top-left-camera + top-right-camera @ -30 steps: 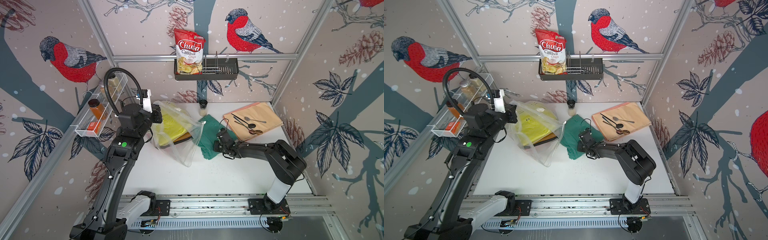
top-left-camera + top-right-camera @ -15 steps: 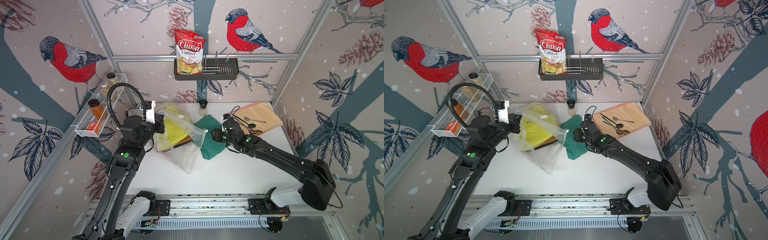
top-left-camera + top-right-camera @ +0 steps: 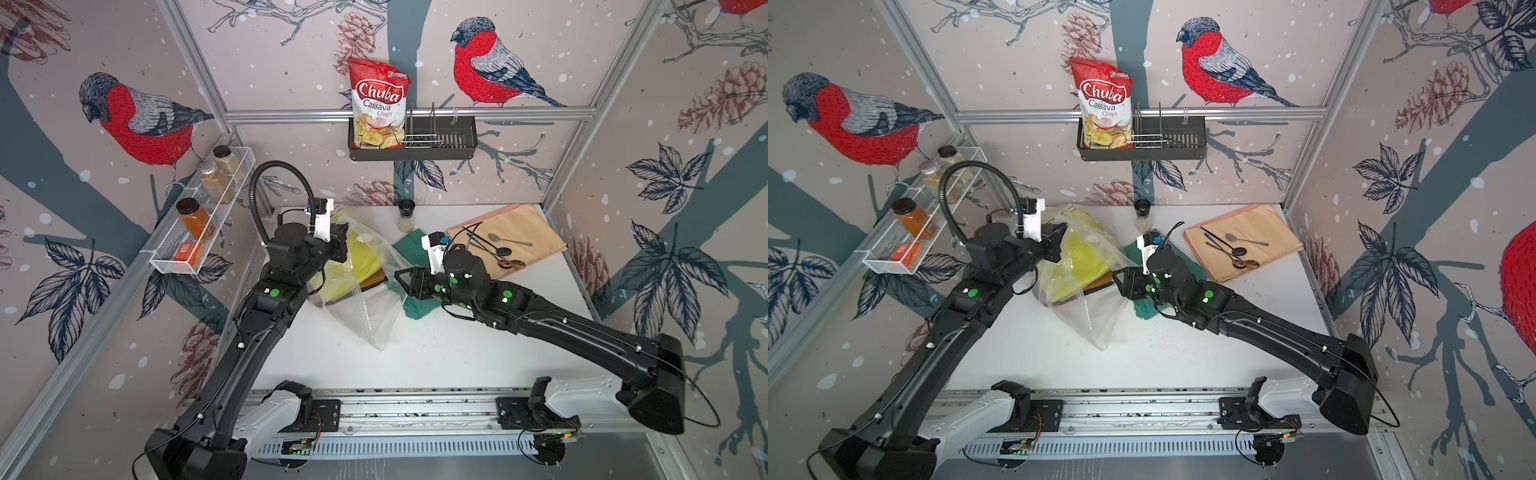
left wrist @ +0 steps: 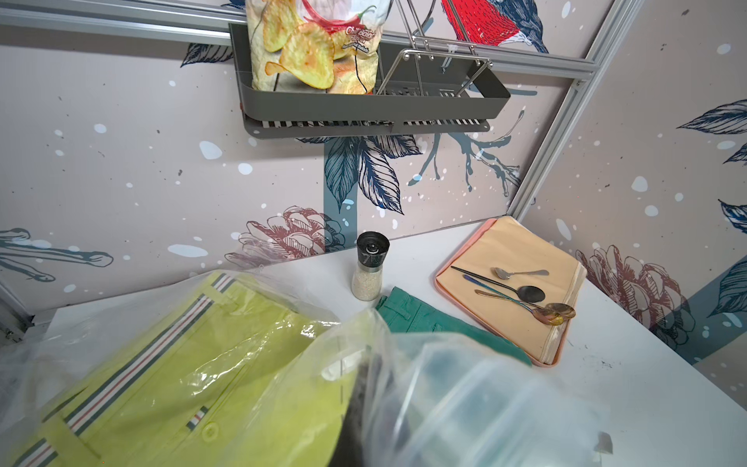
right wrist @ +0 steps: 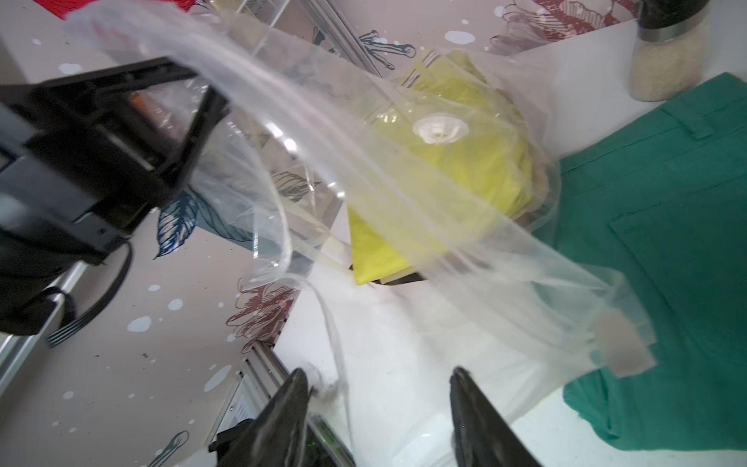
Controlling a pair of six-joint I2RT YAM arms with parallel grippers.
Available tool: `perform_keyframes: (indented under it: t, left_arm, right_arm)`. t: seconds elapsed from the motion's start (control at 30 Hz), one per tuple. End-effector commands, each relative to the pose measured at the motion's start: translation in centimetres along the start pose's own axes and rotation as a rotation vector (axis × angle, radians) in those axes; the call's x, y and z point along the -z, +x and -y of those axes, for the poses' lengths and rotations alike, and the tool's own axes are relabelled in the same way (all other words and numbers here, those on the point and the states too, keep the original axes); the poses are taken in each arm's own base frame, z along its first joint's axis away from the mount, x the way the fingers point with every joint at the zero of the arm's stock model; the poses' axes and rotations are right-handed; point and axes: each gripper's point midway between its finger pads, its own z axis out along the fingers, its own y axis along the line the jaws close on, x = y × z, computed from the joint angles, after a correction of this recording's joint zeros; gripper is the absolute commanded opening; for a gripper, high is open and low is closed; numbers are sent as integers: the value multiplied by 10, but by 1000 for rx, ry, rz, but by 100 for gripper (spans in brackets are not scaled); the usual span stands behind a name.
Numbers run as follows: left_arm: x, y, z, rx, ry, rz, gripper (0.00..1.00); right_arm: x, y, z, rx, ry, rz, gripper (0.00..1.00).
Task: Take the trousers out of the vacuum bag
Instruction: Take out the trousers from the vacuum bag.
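Observation:
The clear vacuum bag (image 3: pixel 368 307) lies at the middle left of the table, its top film lifted. My left gripper (image 3: pixel 338 245) is shut on that film; in the left wrist view its dark fingers (image 4: pixel 355 404) pinch the plastic. Folded yellow trousers (image 3: pixel 1079 257) fill the bag, with a darker pair (image 3: pixel 374 279) under them. The white valve disc (image 5: pixel 440 129) sits over the yellow fabric. Teal green trousers (image 5: pixel 667 242) lie outside the bag on the table. My right gripper (image 5: pixel 380 376) stands open at the bag's loose mouth, above the green pair, holding nothing.
A salt grinder (image 3: pixel 406 214) stands behind the bag. A peach cloth (image 3: pixel 532 232) with spoons lies at the back right. A chips bag (image 3: pixel 378 104) sits in the black wall rack. A wire shelf (image 3: pixel 166 257) with spice jars hangs on the left wall.
My right gripper opened, rose off the green trousers and moved left to the bag's mouth. The left gripper stayed shut on the bag film and shifted slightly.

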Motion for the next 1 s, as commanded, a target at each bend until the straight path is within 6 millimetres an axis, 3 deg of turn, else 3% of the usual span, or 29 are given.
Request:
perform_keyframes:
  t: [0.0,0.37,0.63,0.97]
  left_arm:
    - [-5,-19,10,-34,5,54,0]
    - [-2,-34,32,-25,59,40,0]
    - [0,-36,48,-36,95,38,0]
    - [5,-23,47,-56,97,10,0]
  right_arm:
    - [-8,-4,-6,-53,-28,55,56]
    - [-97,35,9,-213,-14,86,52]
    - [-122,42,40,-260,100,154,52]
    - [-156,61,56,-312,94,119,55]
